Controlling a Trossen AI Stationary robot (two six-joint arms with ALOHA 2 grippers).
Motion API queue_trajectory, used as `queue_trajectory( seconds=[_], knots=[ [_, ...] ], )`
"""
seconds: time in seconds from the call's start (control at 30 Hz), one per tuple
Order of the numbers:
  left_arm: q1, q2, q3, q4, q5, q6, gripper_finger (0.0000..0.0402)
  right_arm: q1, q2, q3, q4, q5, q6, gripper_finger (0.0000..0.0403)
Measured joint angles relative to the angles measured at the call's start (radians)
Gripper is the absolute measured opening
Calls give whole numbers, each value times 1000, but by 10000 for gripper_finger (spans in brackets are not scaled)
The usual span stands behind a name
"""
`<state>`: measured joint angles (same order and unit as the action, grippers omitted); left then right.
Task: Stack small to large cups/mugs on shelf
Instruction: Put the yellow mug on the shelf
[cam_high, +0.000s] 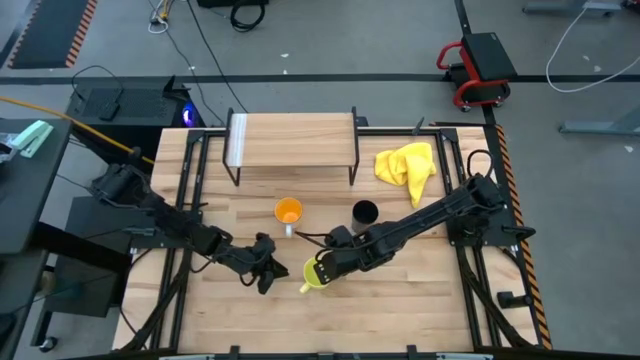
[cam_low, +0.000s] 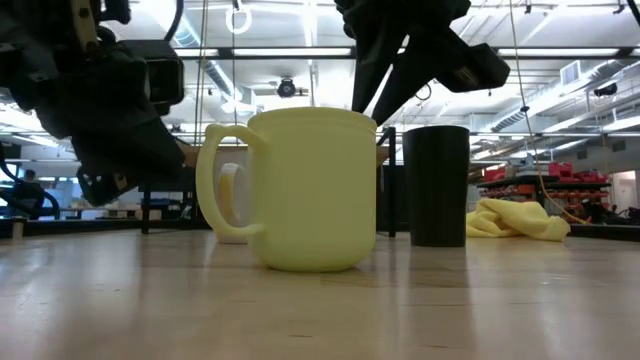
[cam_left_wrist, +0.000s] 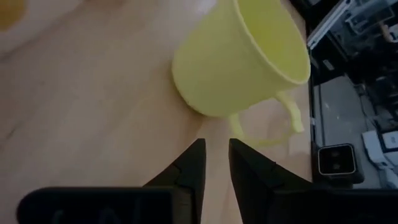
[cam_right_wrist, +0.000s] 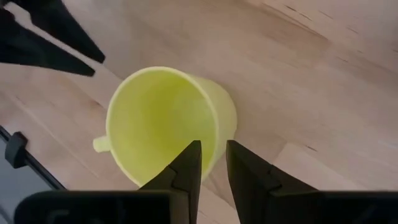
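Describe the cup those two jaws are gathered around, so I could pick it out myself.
Start at the low shelf at the table's back, then come toward the front edge. The yellow-green mug stands there between both arms' tips, nearer the front than the orange-inside mug and black cup.

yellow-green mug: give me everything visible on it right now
The yellow-green mug is pale, matte and plastic-looking, with one loop handle and a body tapering toward its base. It stands upright and empty on the wooden tabletop, near the front edge, well short of the shelf. The right claw sits just over its rim with fingers nearly together, not visibly gripping. The left claw hovers beside the handle, also narrow. Nothing else touches it.
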<state>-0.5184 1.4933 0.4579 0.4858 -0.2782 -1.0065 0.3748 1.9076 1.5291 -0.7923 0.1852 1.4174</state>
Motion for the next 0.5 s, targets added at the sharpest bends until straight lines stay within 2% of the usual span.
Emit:
queue_trajectory(
  seconds=[0.2,0.5],
  knots=[
    [6,55,2,63,31,-10,80,0,0,0,-3,0,2,82],
    [11,53,2,102,32,-12,83,1,50,0,15,-32,-5,82]
  ],
)
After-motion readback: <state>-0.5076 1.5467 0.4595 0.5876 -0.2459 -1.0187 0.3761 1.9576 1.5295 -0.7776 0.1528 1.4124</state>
